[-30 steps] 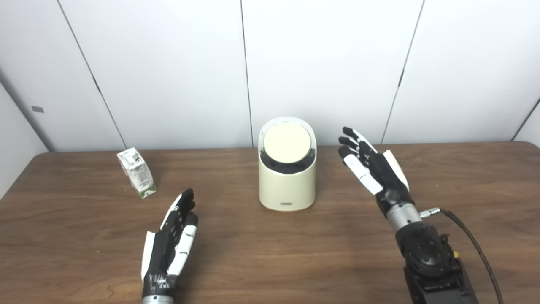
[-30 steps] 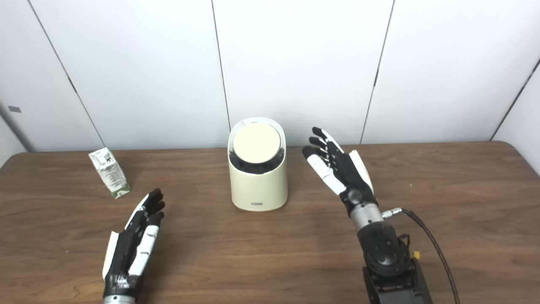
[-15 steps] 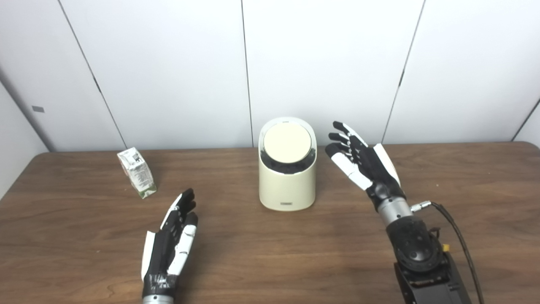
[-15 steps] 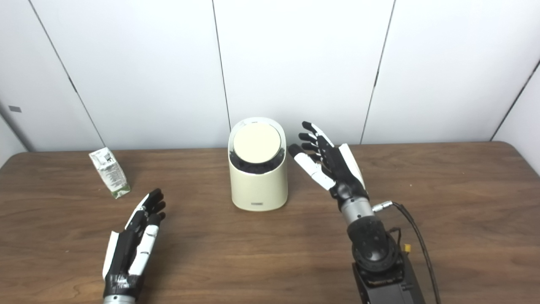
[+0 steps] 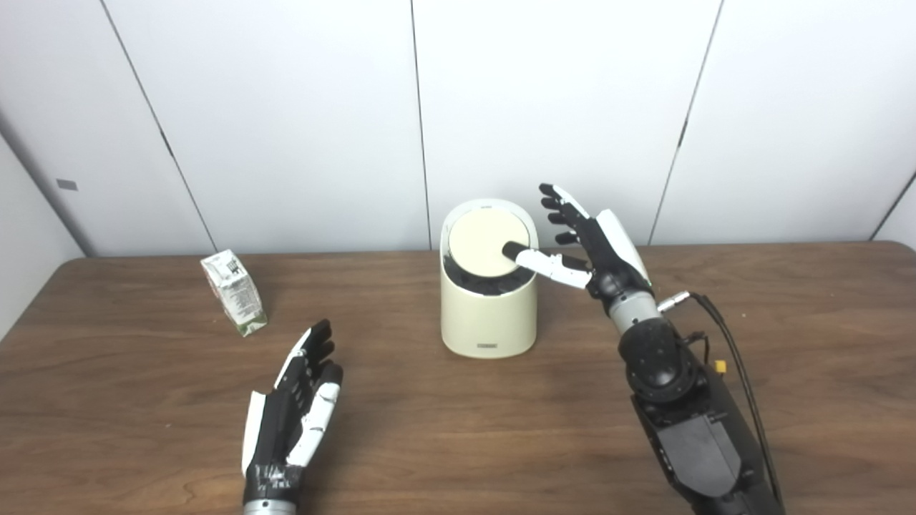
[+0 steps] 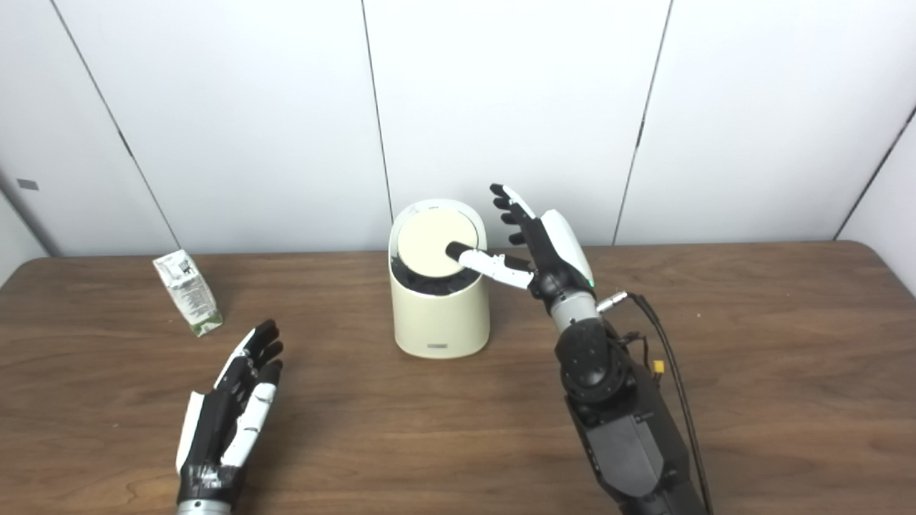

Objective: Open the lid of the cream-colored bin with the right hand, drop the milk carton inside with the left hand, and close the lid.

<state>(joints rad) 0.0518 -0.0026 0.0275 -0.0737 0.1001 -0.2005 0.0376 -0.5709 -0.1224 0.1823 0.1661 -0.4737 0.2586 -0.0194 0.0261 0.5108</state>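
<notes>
The cream-colored bin (image 5: 488,315) stands mid-table near the wall, its round lid (image 5: 483,242) lying flat in the top ring. My right hand (image 5: 590,247) is open just right of the bin, thumb stretched over the lid's right edge, the other fingers raised beside the rim. The milk carton (image 5: 234,292), white with green print, stands tilted at the back left. My left hand (image 5: 293,411) rests open and empty on the table in front, well short of the carton.
The brown wooden table (image 5: 458,429) runs the full width, with rounded far corners against white wall panels. A black cable (image 5: 737,357) trails from the right wrist along the forearm.
My right hand has moved left and up to the bin, its thumb now reaching over the lid. The left hand, carton and bin have stayed put.
</notes>
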